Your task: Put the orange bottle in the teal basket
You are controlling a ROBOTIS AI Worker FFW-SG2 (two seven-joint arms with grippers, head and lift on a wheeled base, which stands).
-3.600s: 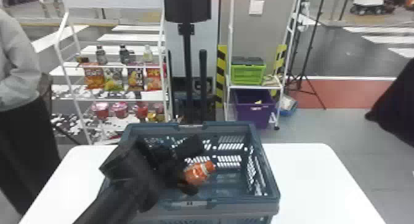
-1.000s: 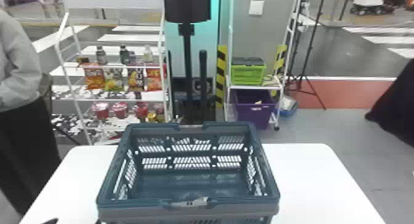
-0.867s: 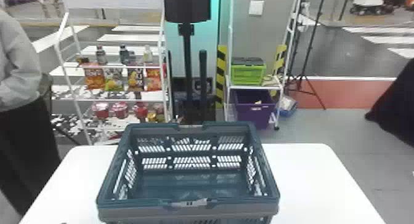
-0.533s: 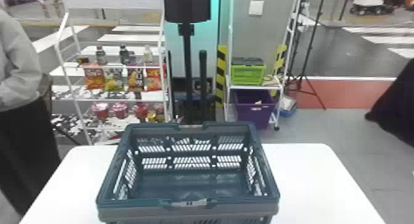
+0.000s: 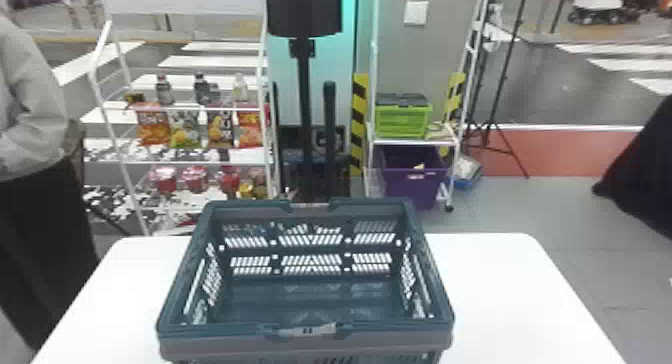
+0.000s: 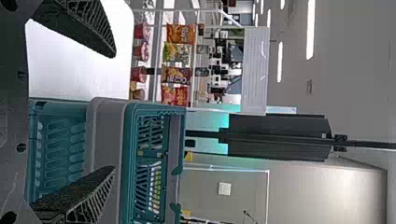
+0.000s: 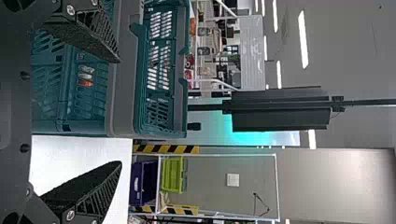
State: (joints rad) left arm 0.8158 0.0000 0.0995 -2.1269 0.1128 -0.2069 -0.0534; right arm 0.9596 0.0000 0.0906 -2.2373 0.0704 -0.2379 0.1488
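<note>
Left pincer (image 6: pixel 114 112) and right pincer (image 7: pixel 120 111) gape; right wrist view shows bottle (image 7: pixel 85 83) in basket (image 5: pixel 225 347).

There is one teal basket (image 5: pixel 307 345), one white tabletop (image 5: pixel 505 293), four snack bags (image 5: pixel 153 125), three red tubs (image 5: pixel 163 179), one green box (image 5: pixel 401 122) and one purple box (image 5: pixel 412 185).

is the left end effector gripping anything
No, the left end effector has its fingers wide apart, with nothing held between them.
</note>
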